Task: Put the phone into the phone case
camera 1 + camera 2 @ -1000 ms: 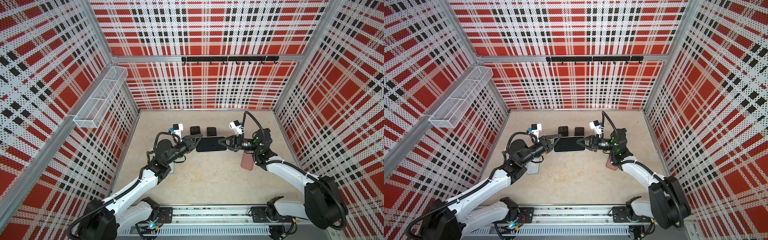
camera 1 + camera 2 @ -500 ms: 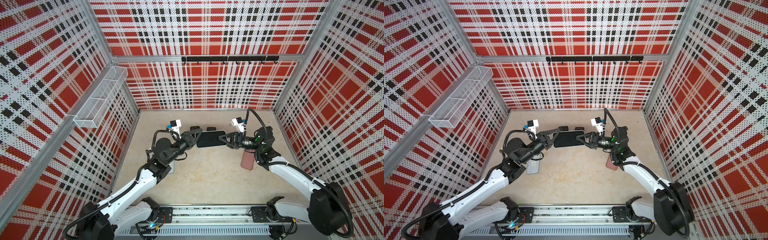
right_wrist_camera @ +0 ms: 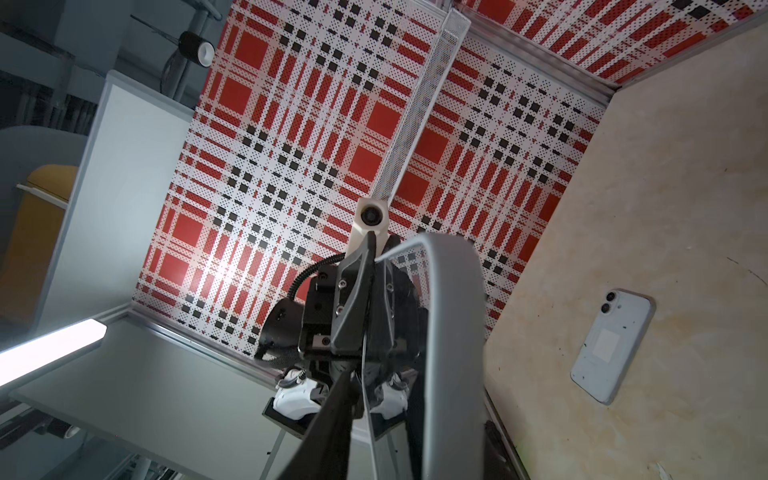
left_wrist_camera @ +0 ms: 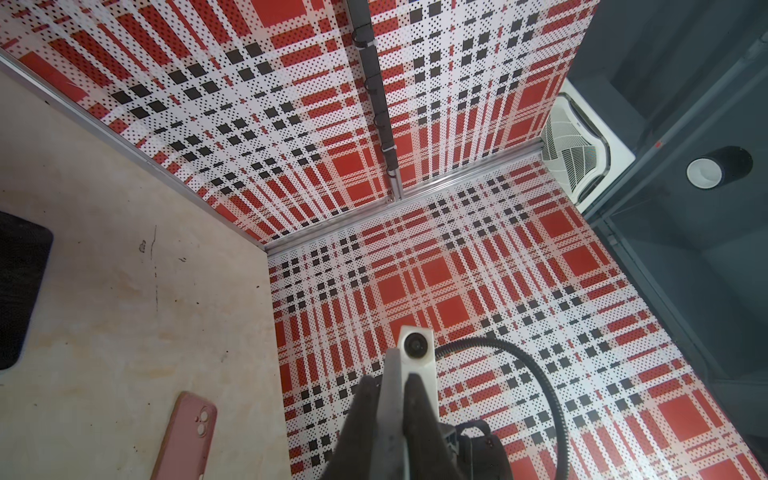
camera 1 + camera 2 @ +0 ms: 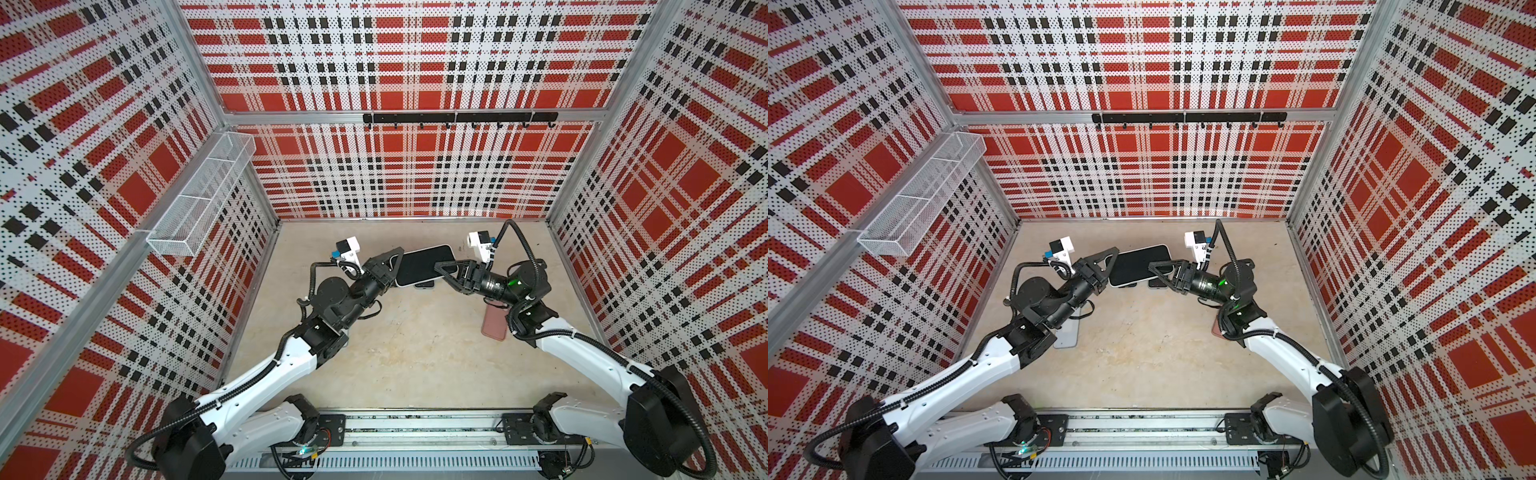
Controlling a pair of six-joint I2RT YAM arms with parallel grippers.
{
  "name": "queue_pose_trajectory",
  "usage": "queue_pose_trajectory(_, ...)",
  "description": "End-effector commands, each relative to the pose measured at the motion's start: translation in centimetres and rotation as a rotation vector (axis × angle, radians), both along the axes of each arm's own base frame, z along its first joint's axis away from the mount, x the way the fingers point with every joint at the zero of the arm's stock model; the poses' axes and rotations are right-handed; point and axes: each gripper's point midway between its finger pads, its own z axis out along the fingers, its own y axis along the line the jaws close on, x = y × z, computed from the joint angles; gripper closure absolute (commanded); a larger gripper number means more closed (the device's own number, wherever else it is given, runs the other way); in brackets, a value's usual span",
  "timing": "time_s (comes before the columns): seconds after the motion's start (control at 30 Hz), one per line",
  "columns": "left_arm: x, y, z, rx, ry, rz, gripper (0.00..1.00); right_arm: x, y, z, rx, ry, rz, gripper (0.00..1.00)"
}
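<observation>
- Beige tabletop [image 5: 415,357], plaid walls [image 5: 415,187].
- Phone [image 5: 422,264] sat screen-up, long axis ran left to right.
- Left gripper [image 5: 395,264] pinched its left end; right gripper [image 5: 439,270] at other end, jaws unclear.

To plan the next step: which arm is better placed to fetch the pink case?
Probably the right. The pink case lies beside that arm, partly under it. The left gripper is shut on the phone, holding it above the table. The right gripper is at the phone's other end; its grip is unclear.
</observation>
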Motion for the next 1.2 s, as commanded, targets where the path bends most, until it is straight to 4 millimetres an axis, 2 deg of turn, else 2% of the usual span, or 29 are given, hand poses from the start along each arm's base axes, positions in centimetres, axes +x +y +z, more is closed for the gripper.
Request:
queue_pose_trajectory(0.0, 0.0, 0.4, 1.8, -0.054, -0.044, 0.044, 1.00, 0.4, -0.3, 3.0, 0.105, -0.069, -0.069, 0.78)
queue_pose_trajectory(0.13, -0.5, -0.3, 1.8, -0.021, -0.068, 0.030, 1.00, 0.8, -0.7, 3.0, 0.106, -0.061, -0.116, 0.94)
queue_pose_trajectory(0.23, -1.0, -1.1, 1.9, 0.004, -0.093, -0.015, 1.00, 1.0, -0.8, 3.1, 0.077, -0.066, -0.136, 1.00)
queue_pose_trajectory(0.27, -1.2, -1.3, 2.0, 0.019, -0.106, -0.034, 0.91, 1.1, -0.9, 3.1, 0.062, -0.066, -0.140, 1.00)
queue_pose_trajectory(0.3, -1.4, -1.5, 2.0, 0.040, -0.118, -0.049, 0.76, 1.1, -1.0, 3.2, 0.047, -0.068, -0.142, 1.00)
queue_pose_trajectory(0.4, -2.1, -1.7, 1.7, 0.141, -0.143, -0.127, 0.45, 1.1, -1.5, 3.2, -0.004, -0.070, -0.136, 1.00)
queue_pose_trajectory(0.47, -2.8, -0.9, 1.5, 0.240, -0.157, -0.175, 0.30, 1.0, -2.0, 3.0, -0.042, -0.065, -0.112, 1.00)
queue_pose_trajectory(0.57, -4.0, 1.3, 0.6, 0.426, -0.153, -0.237, 0.20, -0.1, -2.2, 2.9, -0.111, -0.073, -0.013, 1.00)
queue_pose_trajectory(0.63, -5.0, 2.9, 0.0, 0.542, -0.144, -0.284, 0.19, -1.2, -1.9, 2.3, -0.178, -0.075, 0.077, 1.00)
queue_pose_trajectory(0.67, -5.9, 3.2, 0.0, 0.592, -0.166, -0.331, 0.15, -2.1, -1.7, 2.1, -0.211, -0.095, 0.141, 1.00)
queue_pose_trajectory(0.73, -6.9, 3.6, -0.9, 0.729, -0.159, -0.364, 0.15, -3.5, -1.5, 1.4, -0.275, -0.108, 0.224, 1.00)
queue_pose_trajectory(0.8, -7.9, 2.6, -1.6, 0.744, -0.158, -0.477, 0.15, -4.9, -1.5, 1.1, -0.312, -0.131, 0.307, 1.00)
queue_pose_trajectory(0.93, -8.2, 1.0, -3.0, 0.688, -0.130, -0.602, 0.18, -6.4, -1.7, 0.1, -0.363, -0.144, 0.403, 1.00)
queue_pose_trajectory(1.0, -8.5, 0.0, -3.1, 0.643, -0.158, -0.653, 0.20, -6.7, -1.6, -0.3, -0.369, -0.138, 0.431, 1.00)
queue_pose_trajectory(1.17, -9.2, -1.9, -3.8, 0.589, -0.155, -0.759, 0.34, -7.1, -1.5, -1.2, -0.372, -0.122, 0.467, 1.00)
